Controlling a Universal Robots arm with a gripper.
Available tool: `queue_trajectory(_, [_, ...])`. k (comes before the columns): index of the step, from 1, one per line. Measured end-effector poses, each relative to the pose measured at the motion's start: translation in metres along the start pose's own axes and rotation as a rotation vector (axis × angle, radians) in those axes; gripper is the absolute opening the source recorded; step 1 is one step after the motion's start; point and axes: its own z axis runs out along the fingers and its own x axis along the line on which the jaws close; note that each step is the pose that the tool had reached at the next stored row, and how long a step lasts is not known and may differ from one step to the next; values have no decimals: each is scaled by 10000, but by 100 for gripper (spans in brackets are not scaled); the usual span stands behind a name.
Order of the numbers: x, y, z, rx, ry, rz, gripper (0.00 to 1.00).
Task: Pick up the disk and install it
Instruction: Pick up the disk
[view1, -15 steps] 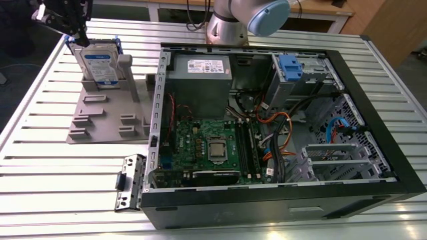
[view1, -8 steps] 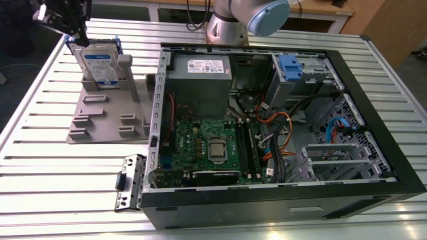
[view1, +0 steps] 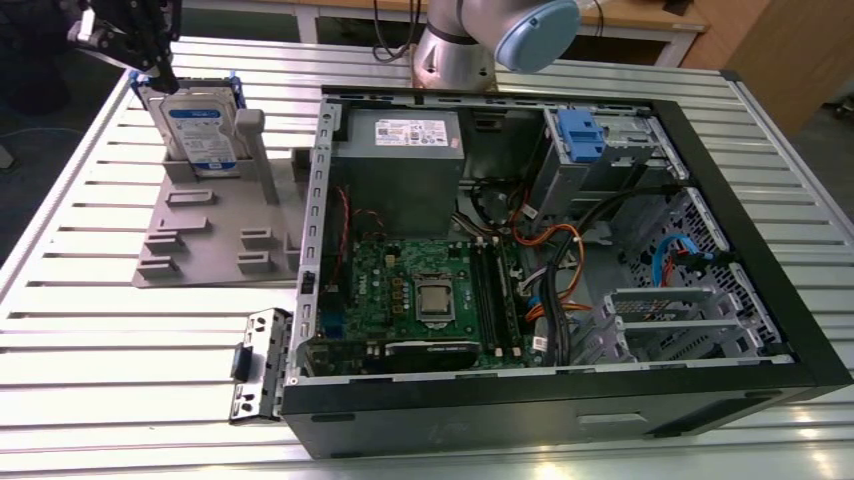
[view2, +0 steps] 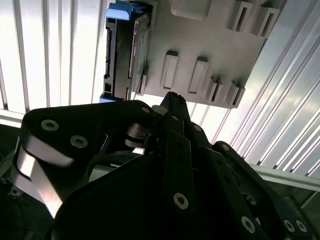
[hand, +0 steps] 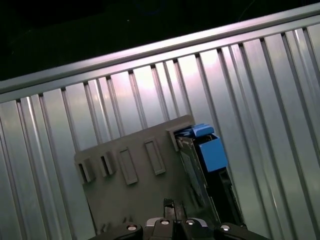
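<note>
The disk (view1: 200, 125) stands on edge in a slot of the grey holder plate (view1: 214, 235) at the exterior view's left, its white-and-blue label facing out and blue carrier around it. My gripper (view1: 160, 80) hangs just above the disk's upper far corner, apart from it. In both wrist views the disk (view2: 125, 55) (hand: 205, 160) sits beyond the fingertips on the holder plate (view2: 215, 40) (hand: 135, 195). The gripper (view2: 172, 96) (hand: 169, 204) has its fingers drawn together to a point with nothing between them.
An open computer case (view1: 747, 250) lies on the slatted metal table (view1: 80, 330), with a blue-fronted drive cage (view1: 594, 140), a grey power supply (view1: 400, 160) and a green motherboard (view1: 414, 290) inside. A metal bracket (view1: 260, 365) lies beside the case. The arm's base (view1: 461, 45) stands behind it.
</note>
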Motion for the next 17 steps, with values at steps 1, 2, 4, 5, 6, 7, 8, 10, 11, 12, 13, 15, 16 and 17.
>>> queue_trajectory(1, [0,0,0,-1,1,-54,10])
queue_trajectory(2, [0,0,0,-2,3,-109,10])
queue_trajectory(4, [0,0,0,-5,7,-218,10])
queue_trajectory(5, [0,0,0,-7,8,-272,10])
queue_trajectory(6, [0,0,0,-8,10,-328,10])
queue_trajectory(7, [0,0,0,-10,12,-382,10])
queue_trajectory(8, [0,0,0,-11,13,-435,10])
queue_trajectory(10, [0,0,0,-14,16,-542,10])
queue_trajectory(11, [0,0,0,-16,18,-596,10])
queue_trajectory(12, [0,0,0,-16,19,-653,10])
queue_trajectory(13, [0,1,0,-18,21,-704,10])
queue_trajectory(15, [0,0,0,-20,24,-809,10])
queue_trajectory(16, [0,0,0,-22,25,-860,10])
queue_trajectory(17, [0,0,0,-23,27,-911,10])
